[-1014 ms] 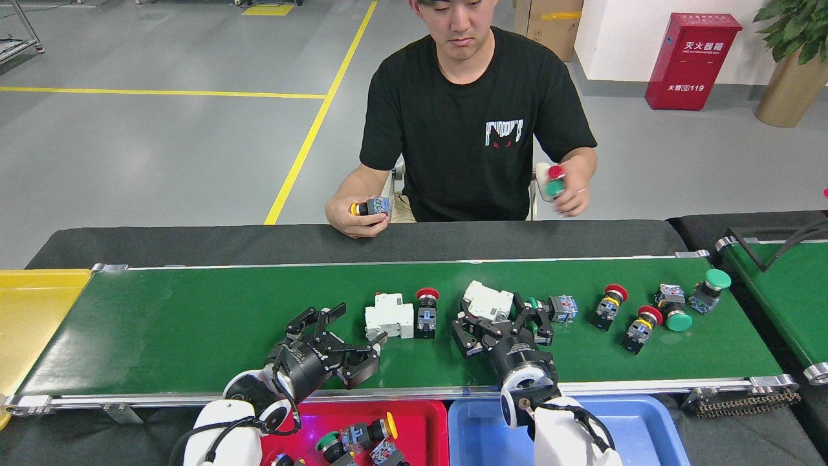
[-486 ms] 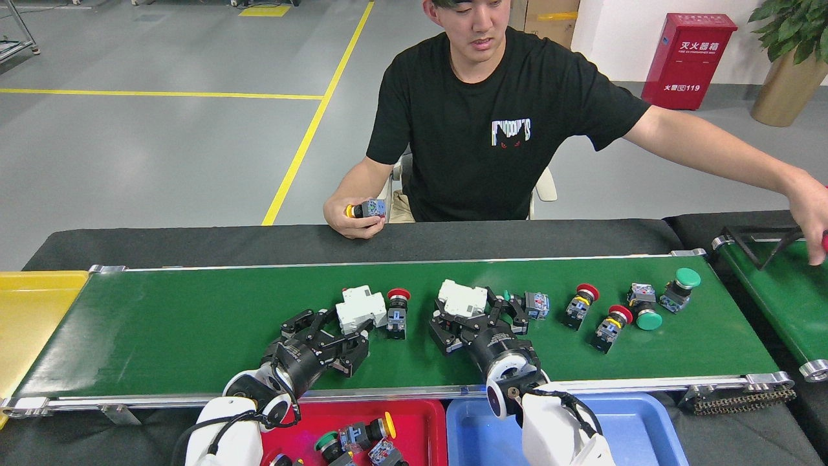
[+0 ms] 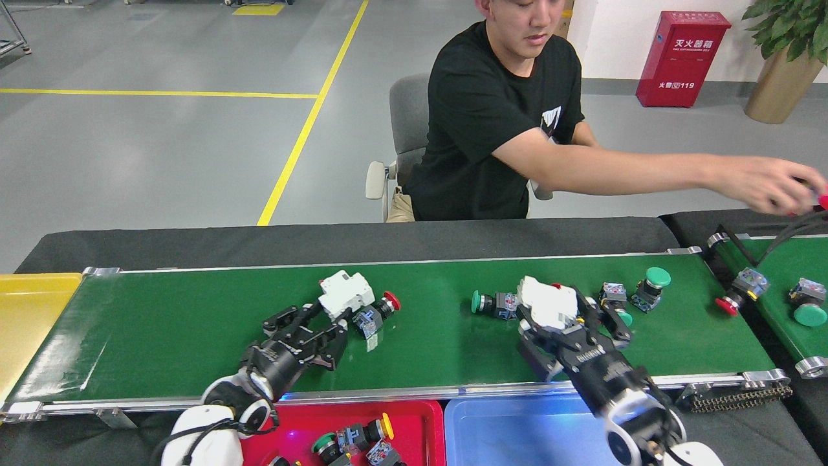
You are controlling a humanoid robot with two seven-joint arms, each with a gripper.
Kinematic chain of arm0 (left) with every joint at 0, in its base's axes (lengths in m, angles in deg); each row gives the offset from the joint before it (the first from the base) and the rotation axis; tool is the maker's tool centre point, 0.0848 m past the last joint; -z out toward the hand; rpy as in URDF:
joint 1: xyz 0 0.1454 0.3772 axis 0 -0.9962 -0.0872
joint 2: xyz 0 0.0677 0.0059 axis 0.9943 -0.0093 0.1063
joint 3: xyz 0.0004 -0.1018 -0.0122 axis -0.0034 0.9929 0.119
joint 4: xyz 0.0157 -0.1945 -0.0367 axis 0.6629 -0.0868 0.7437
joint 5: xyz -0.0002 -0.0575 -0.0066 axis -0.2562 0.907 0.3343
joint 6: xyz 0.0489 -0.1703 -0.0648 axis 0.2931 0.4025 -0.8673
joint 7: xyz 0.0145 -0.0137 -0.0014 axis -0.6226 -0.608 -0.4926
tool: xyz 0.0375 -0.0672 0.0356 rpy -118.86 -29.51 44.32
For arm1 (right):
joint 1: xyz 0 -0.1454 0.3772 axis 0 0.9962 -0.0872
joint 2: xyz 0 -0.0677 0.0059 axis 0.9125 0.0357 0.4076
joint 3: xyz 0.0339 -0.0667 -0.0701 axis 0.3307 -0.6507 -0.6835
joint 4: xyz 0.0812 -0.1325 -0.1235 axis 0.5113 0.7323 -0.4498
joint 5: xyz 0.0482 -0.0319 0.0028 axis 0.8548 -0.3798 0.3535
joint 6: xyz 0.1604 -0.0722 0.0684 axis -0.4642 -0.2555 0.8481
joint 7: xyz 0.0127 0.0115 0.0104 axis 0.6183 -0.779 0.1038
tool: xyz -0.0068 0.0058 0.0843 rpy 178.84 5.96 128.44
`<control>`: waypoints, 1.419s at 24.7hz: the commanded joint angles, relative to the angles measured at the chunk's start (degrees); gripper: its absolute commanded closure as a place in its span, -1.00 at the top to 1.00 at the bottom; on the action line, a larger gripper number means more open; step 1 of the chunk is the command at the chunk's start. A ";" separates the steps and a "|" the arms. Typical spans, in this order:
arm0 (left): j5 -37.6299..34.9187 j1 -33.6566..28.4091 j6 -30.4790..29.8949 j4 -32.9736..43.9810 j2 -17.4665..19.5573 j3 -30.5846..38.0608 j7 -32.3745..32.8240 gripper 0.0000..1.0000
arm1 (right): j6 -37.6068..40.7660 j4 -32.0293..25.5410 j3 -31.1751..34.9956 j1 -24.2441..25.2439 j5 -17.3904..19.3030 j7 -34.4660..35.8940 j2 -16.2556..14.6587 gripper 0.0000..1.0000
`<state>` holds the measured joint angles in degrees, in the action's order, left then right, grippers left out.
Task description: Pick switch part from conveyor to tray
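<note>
On the green conveyor (image 3: 181, 323) lie several switch parts. My right gripper (image 3: 572, 323) is shut on a white breaker-type switch part (image 3: 548, 303) at the belt's right half. My left gripper (image 3: 330, 320) is nearly closed at the belt's middle, its fingertips (image 3: 315, 310) touching a second white switch part (image 3: 346, 294) that sits tilted beside a red-capped button part (image 3: 380, 310). Below the belt's near rail are a red tray (image 3: 427, 421) holding several button parts and a blue tray (image 3: 517, 433).
A green-capped part (image 3: 491, 303) lies left of my right gripper; two more parts (image 3: 650, 285) lie to its right. A person's arm (image 3: 647, 175) reaches over the second belt (image 3: 776, 272), which carries more parts. A yellow tray (image 3: 32, 310) stands at the left end.
My right gripper has carried the white part rightward, past the green-capped part. My left gripper has narrowed and pushed up against the other white part, which turned. The person leaned and reached right.
</note>
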<state>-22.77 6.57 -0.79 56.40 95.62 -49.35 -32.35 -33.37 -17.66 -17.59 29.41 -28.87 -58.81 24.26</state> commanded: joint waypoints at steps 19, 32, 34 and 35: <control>-15.42 -13.13 -2.31 17.10 -14.24 -20.62 5.84 -0.36 | -18.35 -6.82 12.05 8.36 -4.97 1.08 8.03 0.94; -11.12 -21.12 5.87 25.62 -13.36 -7.36 2.95 0.99 | -18.00 -6.91 8.36 7.39 -5.58 -1.73 7.85 0.95; -10.06 -24.38 5.78 25.80 -13.18 5.13 -1.01 0.99 | -18.35 -6.91 4.14 6.43 -6.02 -1.82 7.76 0.95; -9.97 -25.61 5.60 25.71 -12.65 11.46 -2.77 0.99 | -18.44 -6.82 2.56 5.64 -6.99 -1.91 7.85 0.95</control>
<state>-33.13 -18.67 4.38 81.22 82.41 -42.24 -31.71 -51.63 -23.61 -13.98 36.06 -35.44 -60.52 32.11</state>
